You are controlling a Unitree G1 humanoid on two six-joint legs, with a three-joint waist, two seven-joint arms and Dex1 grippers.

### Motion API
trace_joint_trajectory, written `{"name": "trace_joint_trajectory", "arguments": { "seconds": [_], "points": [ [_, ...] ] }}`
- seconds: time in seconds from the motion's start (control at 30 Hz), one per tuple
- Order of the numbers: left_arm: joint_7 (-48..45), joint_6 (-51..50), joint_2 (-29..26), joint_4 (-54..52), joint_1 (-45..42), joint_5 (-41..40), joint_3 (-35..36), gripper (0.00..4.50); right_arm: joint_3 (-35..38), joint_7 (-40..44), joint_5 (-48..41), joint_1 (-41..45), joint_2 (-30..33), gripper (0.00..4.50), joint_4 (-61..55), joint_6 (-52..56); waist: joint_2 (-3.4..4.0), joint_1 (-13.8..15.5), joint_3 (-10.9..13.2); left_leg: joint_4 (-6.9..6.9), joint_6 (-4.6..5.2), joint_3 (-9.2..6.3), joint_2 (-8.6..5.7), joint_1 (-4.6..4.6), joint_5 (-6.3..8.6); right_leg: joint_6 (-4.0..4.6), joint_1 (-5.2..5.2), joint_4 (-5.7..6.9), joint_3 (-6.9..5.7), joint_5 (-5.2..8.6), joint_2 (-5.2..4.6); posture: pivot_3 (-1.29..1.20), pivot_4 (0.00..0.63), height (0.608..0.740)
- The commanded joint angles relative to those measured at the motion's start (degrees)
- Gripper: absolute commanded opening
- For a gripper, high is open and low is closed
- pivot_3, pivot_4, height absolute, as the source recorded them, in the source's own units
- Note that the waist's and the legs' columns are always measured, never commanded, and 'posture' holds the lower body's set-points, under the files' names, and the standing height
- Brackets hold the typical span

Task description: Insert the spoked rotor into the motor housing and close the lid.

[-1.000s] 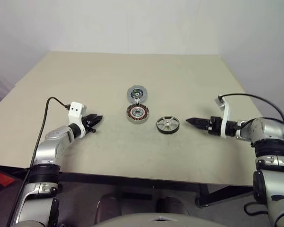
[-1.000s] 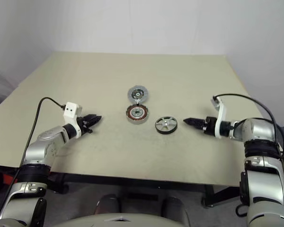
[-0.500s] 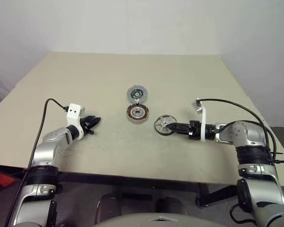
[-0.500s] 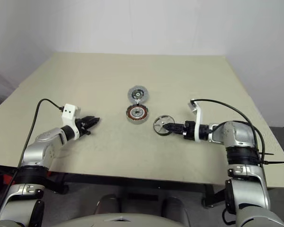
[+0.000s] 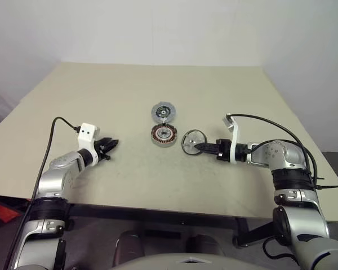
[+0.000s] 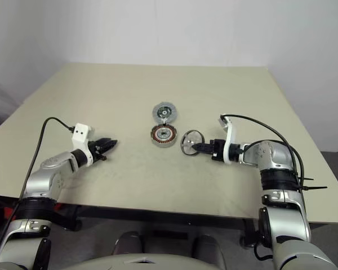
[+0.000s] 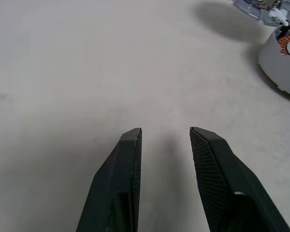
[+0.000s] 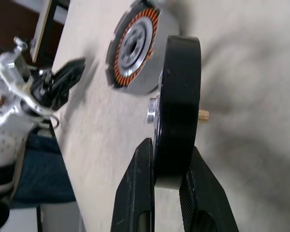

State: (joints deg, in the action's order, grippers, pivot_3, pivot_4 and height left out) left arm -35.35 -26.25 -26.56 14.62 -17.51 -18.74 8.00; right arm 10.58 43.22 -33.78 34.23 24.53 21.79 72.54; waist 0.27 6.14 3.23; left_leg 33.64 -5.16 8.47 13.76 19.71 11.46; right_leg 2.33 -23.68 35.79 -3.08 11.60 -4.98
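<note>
the spoked rotor [image 5: 192, 141] is tipped up on its edge, not flat: in the right wrist view its black rim [image 8: 178, 101] stands edge-on between the two fingers, and its axle runs sideways, with a small brass-coloured shaft tip [image 8: 203, 114] on one side and the silver hub on the other. from the head views its silver spoked face looks toward the camera. the right gripper [image 5: 200, 147] is closed on the rim of the spoked rotor and holds it just to the right of the motor housing [image 5: 163, 135], close but apart.

the rim is smooth, matte black and thick like a short cylinder; the spokes and hub are shiny metal. the motor housing is a shallow round grey metal cup, lying flat on the table [image 5: 129, 90] with its open side up; inside is a ring of copper-orange windings around a pale round centre. the lid [image 5: 163, 111] lies just behind the motor housing, almost touching it, a round silver-grey cap with a darker inside.

the left gripper [image 5: 110, 147] is well to the left of the motor housing, low over the matte beige table; its ribbed black fingers [image 7: 128, 164] are partly apart and hold nothing.
</note>
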Motion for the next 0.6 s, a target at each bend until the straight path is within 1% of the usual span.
{"name": "trace_joint_trajectory", "arguments": {
  "seconds": [0.03, 0.1, 0.2, 0.33, 0.43, 0.6],
  "points": [
    [0.0, 0.7, -0.5, -2.3, -0.5, 0.2, 0.3, 1.69, 5.5, -2.7, -3.7, 3.9, -1.7, 0.54, -0.2, 3.0, 0.00, -0.1, 0.0, 0.00, 0.00, 0.00, 0.00, 0.01, 0.00, -0.01, -0.01, 0.00, 0.00, -0.01, 0.00, 0.00, 0.000, 0.740],
    [-0.1, 0.7, -0.6, -2.3, -0.5, 0.3, 0.3, 1.69, 7.6, -3.9, -5.2, 5.2, -3.0, 0.54, -0.6, 5.2, 0.01, -0.1, 0.0, -0.02, -0.01, 0.00, 0.01, 0.01, 0.00, -0.01, -0.02, 0.00, 0.00, -0.01, 0.01, 0.00, 0.000, 0.740],
    [-0.2, 0.7, -0.7, -2.1, -0.6, 0.3, 0.2, 1.69, 12.8, -8.4, -7.6, 9.1, -7.2, 0.54, 0.2, 9.7, 0.01, -0.4, 0.0, -0.14, -0.02, 0.00, 0.02, 0.01, -0.01, -0.01, -0.09, -0.03, 0.00, -0.01, 0.03, 0.00, 0.000, 0.740],
    [-0.1, 0.9, -0.4, -1.8, -1.2, 0.5, 0.0, 1.69, 19.6, -17.0, -8.0, 14.1, -16.0, 0.54, 2.4, 12.6, 0.02, -0.6, 0.0, -0.36, -0.19, 0.00, 0.05, 0.02, -0.11, 0.00, -0.28, -0.02, 0.01, -0.01, 0.12, 0.00, 0.000, 0.740],
    [0.1, 1.0, -0.4, -1.9, -1.3, 0.4, -0.1, 1.69, 22.0, -23.1, -7.0, 14.8, -21.8, 0.54, 3.4, 12.0, 0.02, -0.5, 0.0, -0.48, -0.25, 0.00, 0.06, 0.03, -0.15, 0.02, -0.31, -0.05, 0.00, 0.00, 0.13, 0.00, 0.000, 0.740],
    [0.4, 1.1, -0.7, -2.6, -0.8, 0.3, 0.2, 1.69, 23.3, -28.0, -7.7, 14.0, -27.0, 0.54, 2.1, 11.6, 0.03, -0.3, 0.0, -0.47, -0.25, 0.00, -0.03, 0.09, -0.15, 0.00, -0.44, -0.13, 0.00, -0.01, 0.04, 0.00, 0.000, 0.740]
  ]
}}
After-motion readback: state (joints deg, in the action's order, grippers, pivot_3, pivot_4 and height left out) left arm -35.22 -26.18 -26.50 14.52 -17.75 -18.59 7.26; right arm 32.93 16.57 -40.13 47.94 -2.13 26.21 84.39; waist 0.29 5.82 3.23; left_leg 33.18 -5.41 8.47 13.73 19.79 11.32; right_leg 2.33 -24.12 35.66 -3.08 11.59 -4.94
